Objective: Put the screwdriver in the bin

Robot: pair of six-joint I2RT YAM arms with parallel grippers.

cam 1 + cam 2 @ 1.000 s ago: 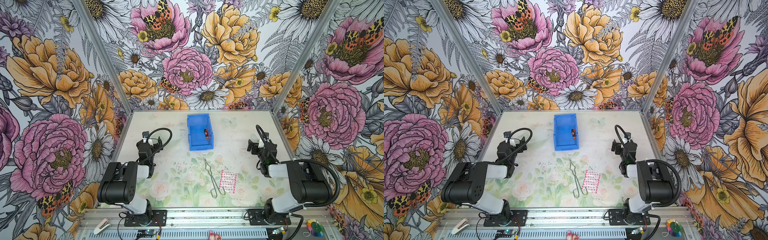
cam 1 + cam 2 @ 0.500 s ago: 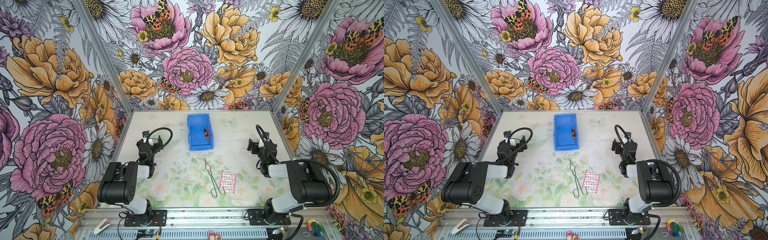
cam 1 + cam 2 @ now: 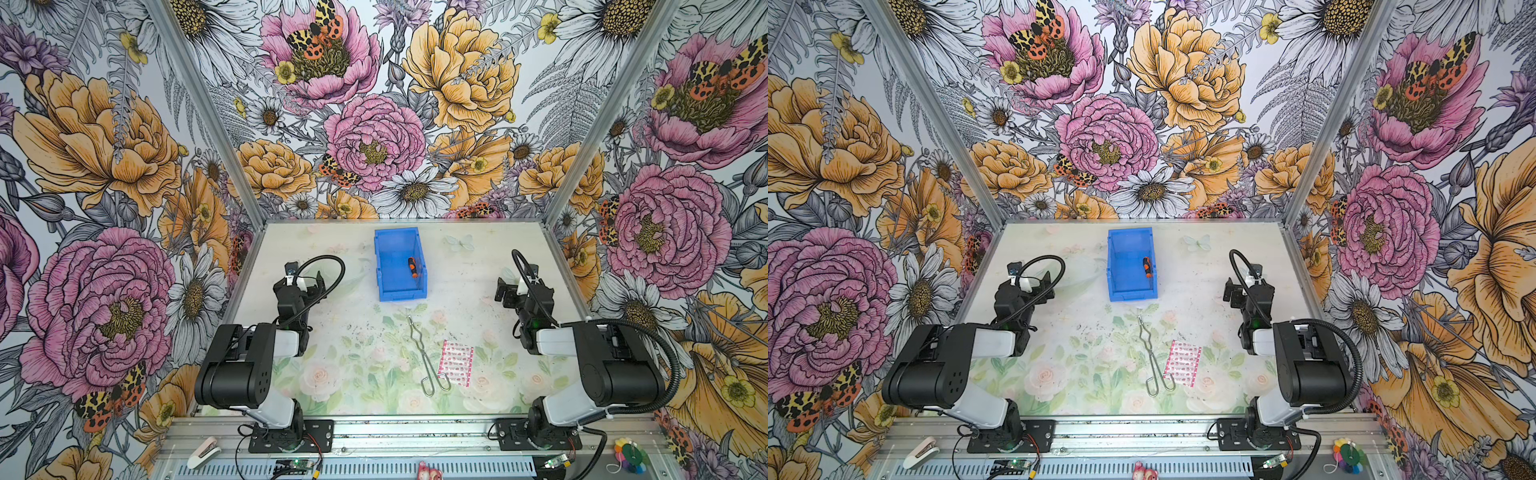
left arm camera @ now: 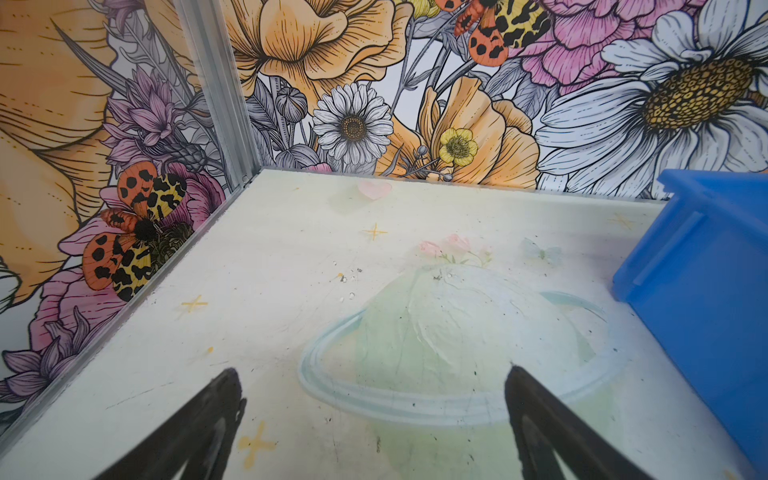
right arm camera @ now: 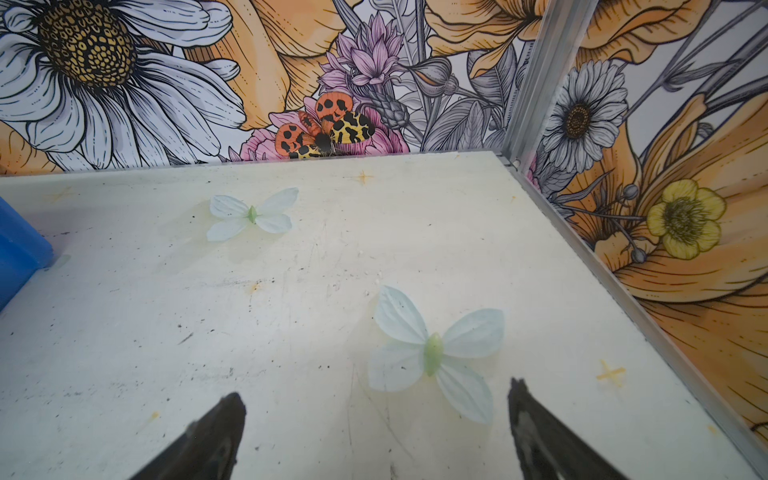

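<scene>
Fingers (image 4: 199, 432) of the left gripper (image 4: 372, 415) stand wide apart, nothing between them, tips over bare table (image 4: 291, 249), not clearly touching it. Right gripper (image 5: 374, 428) same: fingers (image 5: 208, 436) spread, empty, above the painted butterfly area near the table's right edge. In both top views each arm sits folded back on its own side, well apart from everything loose.

Outward from there: the bin (image 3: 399, 270) stands near the back edge of the table, about mid-width, lower front end facing the robot. The screwdriver (image 3: 412, 267) lies inside it, on the floor close to the bin's right wall, orange-and-black handle visible; also seen in a top view at (image 3: 1147, 267). Bin corner shows in the left wrist view (image 4: 706, 282) and a sliver in the right wrist view (image 5: 16, 249).

Task looks done; nothing left to grasp.

Risks from here, judged: little. Any fresh reach toward the bin could nudge it or clip a wall and tip the screwdriver out over the low front. Wire tongs (image 3: 426, 357) and a pink patterned packet (image 3: 456, 362) lie toward the front edge, right of centre, tong loops touching or overlapping the packet; a sweeping arm move could drag those, a wrong-object grab is the other failure.
</scene>
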